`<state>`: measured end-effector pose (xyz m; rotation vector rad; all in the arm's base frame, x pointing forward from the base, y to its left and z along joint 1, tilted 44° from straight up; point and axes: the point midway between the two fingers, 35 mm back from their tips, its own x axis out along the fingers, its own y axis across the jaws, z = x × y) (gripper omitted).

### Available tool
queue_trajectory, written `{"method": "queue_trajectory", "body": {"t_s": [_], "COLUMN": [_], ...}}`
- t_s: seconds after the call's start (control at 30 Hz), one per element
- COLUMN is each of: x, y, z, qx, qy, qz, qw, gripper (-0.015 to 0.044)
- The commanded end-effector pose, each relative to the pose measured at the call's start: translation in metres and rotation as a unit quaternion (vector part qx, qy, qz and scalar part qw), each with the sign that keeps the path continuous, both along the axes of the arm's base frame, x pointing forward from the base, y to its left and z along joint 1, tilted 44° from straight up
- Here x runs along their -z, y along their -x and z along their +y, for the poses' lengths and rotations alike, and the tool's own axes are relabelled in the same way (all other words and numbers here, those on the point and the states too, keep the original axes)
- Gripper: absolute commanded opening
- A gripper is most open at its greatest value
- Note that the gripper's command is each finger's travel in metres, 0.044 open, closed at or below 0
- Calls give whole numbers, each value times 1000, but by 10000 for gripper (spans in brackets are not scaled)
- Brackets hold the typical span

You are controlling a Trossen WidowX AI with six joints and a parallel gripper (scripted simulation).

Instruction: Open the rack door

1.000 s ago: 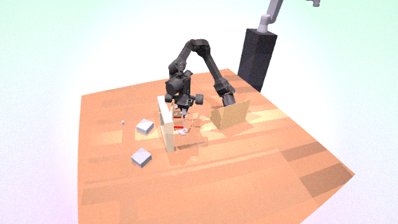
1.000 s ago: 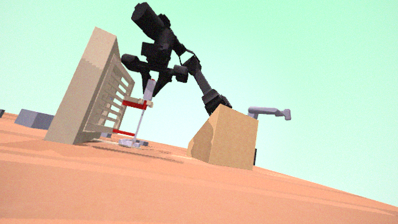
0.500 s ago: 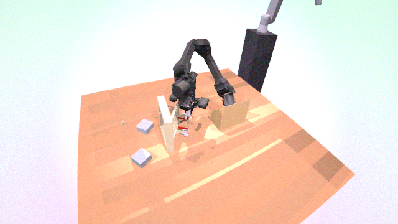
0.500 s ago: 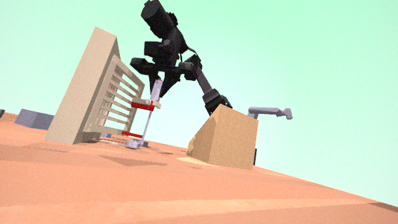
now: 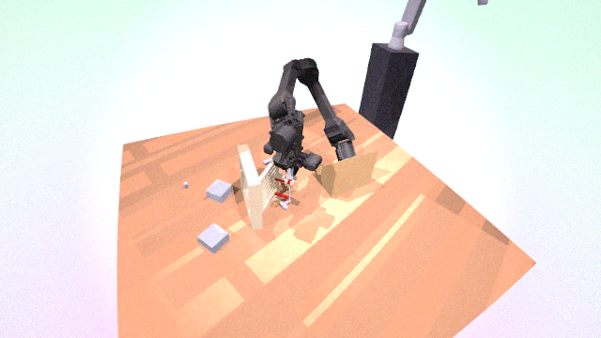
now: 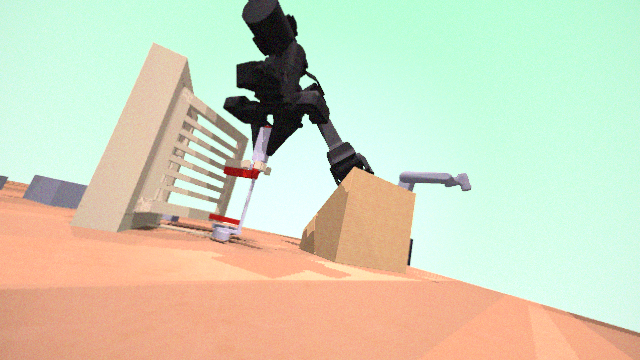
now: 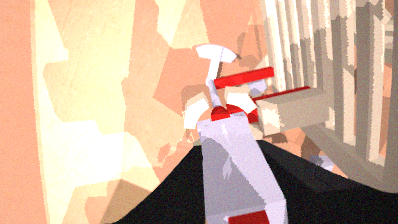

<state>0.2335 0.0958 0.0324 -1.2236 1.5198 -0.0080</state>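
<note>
The cream slatted door (image 5: pixel 269 189) (image 6: pixel 175 207) (image 7: pixel 348 100) stands swung partly out from its upright frame (image 5: pixel 255 202) (image 6: pixel 130 140), at an angle to it; the exact angle cannot be read. The pale grey upright handle (image 6: pixel 261 146) (image 7: pixel 225 165) stands off the door's free side, with red bars and a thin rod down to a curved foot near the table. My gripper (image 5: pixel 290 173) (image 6: pixel 262 140) (image 7: pixel 228 151) points down and is shut on the handle's upper grip, one black finger on each side. The contact faces are partly hidden.
A tan box (image 5: pixel 352 174) (image 6: pixel 377 225) stands right of the door, near the arm's base. Two grey blocks (image 5: pixel 219 190) (image 5: pixel 213 238) and a tiny grey piece (image 5: pixel 186 185) lie on the frame's other side. A black pedestal (image 5: pixel 387 84) with another grey arm stands beyond the table.
</note>
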Motion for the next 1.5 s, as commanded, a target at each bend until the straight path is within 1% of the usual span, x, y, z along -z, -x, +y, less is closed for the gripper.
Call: {"method": "queue_trajectory", "body": {"t_s": [0.0,0.8,1.47], "x": [4,38,67], "y": [1,14,9], "z": [3,37,70], "qx": [25,159,277], "qy": [-7,-40,-69], "qz": [-27,-151,-261], "qw": [999,975,922], "gripper": [10,10,10]}}
